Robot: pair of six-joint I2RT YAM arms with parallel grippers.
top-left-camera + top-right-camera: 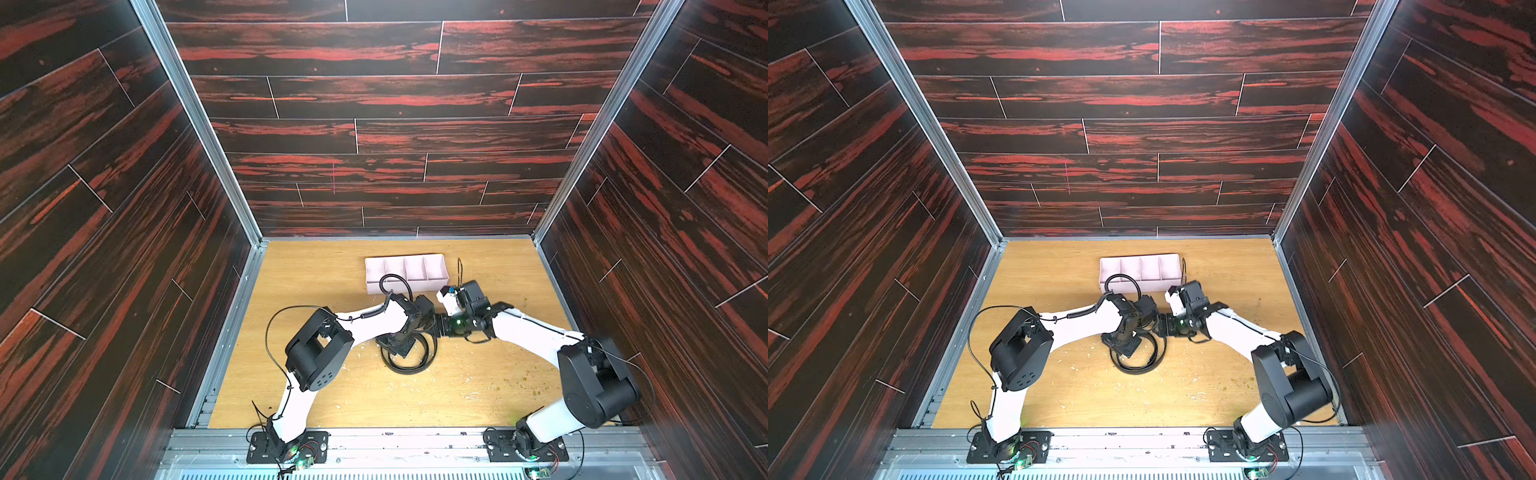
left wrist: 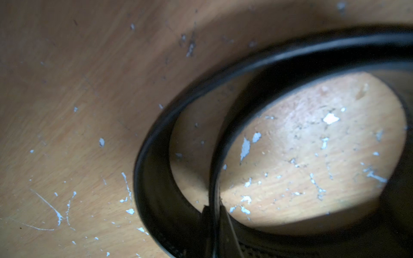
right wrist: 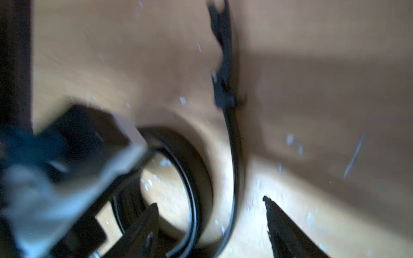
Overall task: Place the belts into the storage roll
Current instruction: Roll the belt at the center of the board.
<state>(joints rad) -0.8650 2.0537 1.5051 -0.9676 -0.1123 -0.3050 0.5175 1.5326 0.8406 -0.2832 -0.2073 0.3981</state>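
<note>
Right wrist view: left arm (image 3: 67,174) hides part of coiled belt (image 3: 201,178).

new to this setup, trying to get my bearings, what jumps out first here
A black belt lies loosely coiled in the middle, both grippers meeting over it: the left gripper pinches the strap, the right gripper stands open. Behind sits a pale pink divider tray, its compartments looking empty.

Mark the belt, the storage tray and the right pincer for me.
belt (image 2: 152,178): left wrist view, broad face of the outer coil.
storage tray (image 1: 432,282): in a top view, near wall.
right pincer (image 3: 210,203): right wrist view, midway between its parted fingertips.
</note>
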